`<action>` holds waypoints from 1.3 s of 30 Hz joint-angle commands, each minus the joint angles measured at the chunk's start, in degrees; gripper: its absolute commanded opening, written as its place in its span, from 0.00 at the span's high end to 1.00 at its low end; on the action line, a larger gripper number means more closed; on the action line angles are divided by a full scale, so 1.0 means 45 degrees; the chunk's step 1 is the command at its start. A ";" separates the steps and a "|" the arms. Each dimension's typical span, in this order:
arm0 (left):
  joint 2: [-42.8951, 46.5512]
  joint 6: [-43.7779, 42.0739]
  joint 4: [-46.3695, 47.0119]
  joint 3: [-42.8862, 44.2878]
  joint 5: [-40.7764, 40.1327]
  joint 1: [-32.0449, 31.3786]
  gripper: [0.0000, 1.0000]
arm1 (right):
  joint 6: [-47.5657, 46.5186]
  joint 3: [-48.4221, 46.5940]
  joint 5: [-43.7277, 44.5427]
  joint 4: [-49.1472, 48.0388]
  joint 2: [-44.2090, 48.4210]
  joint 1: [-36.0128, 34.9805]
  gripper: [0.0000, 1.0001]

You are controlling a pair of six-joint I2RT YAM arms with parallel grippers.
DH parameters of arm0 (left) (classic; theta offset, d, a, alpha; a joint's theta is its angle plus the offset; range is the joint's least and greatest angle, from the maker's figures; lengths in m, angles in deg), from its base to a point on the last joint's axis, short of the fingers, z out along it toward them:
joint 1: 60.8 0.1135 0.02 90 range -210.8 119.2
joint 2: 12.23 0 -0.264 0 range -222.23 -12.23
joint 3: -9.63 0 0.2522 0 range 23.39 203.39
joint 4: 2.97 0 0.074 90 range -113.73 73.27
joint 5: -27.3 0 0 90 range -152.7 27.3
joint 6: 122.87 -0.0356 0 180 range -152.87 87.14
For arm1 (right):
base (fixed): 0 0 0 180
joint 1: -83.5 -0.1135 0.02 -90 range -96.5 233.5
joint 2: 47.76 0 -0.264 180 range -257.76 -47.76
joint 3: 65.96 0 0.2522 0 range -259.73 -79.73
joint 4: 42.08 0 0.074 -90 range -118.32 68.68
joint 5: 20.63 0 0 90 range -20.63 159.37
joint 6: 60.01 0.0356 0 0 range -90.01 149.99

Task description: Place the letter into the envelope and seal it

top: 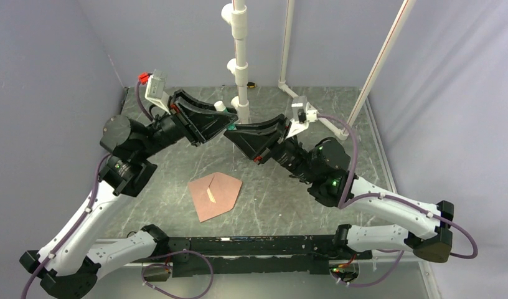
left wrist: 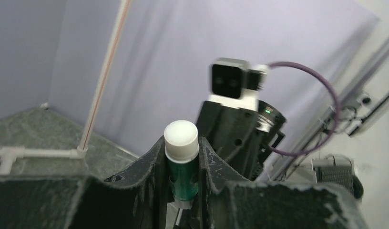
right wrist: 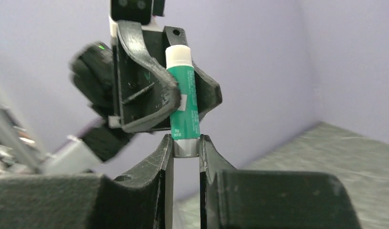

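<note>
Sealing stage | left gripper (left wrist: 181,149) and right gripper (right wrist: 186,144) both pinch the capped glue stick (right wrist: 184,95) aloft | envelope (top: 225,185), flap open, letter (top: 211,195) apparently inside, lies at 6 o'clock below | next: probably right gripper letting go.

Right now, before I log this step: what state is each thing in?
glue stick: in the air, held by both grippers, no glue showing.
left gripper: shut on the stick's green body.
right gripper: shut on its grey end.
envelope: flat on the table, untouched; whether the flap is open is unclear.
letter: only a pale sliver shows on the envelope.
</note>
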 commanded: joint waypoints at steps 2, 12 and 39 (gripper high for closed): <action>-0.0521 -0.1690 0.1722 0.1444 0.3852 0.0038 0.98 | 0.6525 0.0446 -0.1030 -0.5039 -0.0232 0.0350 1.00; -0.0830 0.0086 0.2672 0.1375 0.4099 0.0043 0.98 | 0.3690 0.0457 -0.2667 -0.5424 -0.0393 0.0251 0.90; 0.0911 0.0564 -0.0255 0.0169 -0.2739 0.0033 0.98 | -1.1799 -0.3613 0.6099 -0.1818 -0.2909 -0.3557 0.29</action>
